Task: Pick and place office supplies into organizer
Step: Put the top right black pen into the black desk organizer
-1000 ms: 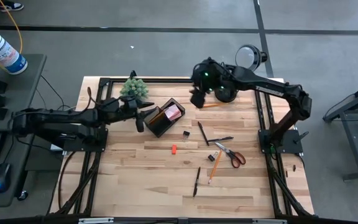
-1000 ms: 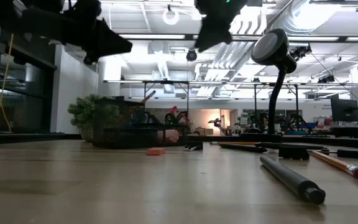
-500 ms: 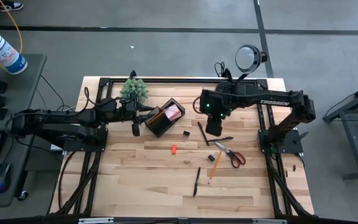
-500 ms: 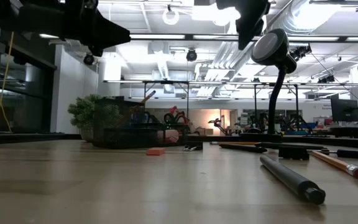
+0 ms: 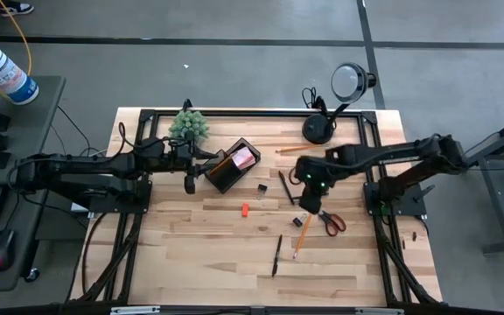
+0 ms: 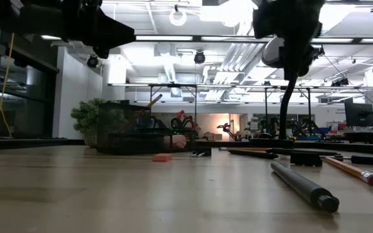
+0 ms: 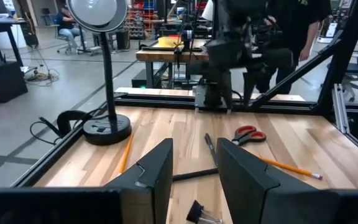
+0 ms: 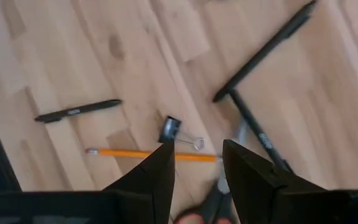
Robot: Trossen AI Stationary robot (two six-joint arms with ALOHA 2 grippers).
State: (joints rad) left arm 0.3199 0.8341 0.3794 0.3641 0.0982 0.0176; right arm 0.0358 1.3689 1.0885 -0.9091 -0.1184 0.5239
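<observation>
Over the table's right half, the right gripper [image 5: 309,194] hangs with fingers parted and empty; its wrist view reveals a binder clip [image 8: 174,130] beside an orange-yellow pencil [image 8: 148,153] lying crosswise. From above, that pencil [image 5: 302,234] runs diagonally near the red-handled scissors [image 5: 325,217]. Left of centre, the organizer [image 5: 234,164] holds a pink sticky-note pad [image 5: 244,157]. Beside it the left gripper [image 5: 192,174] hovers, fingers apart and empty.

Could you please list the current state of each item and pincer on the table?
Left pincer: open, empty, beside organizer.
Right pincer: open, empty, above scissors.
Small black compartmented organizer: holds pink pad, pencil.
Red-handled scissors: flat on table.
Small red-orange block: loose on table.
Black round-headed lamp: upright.
</observation>
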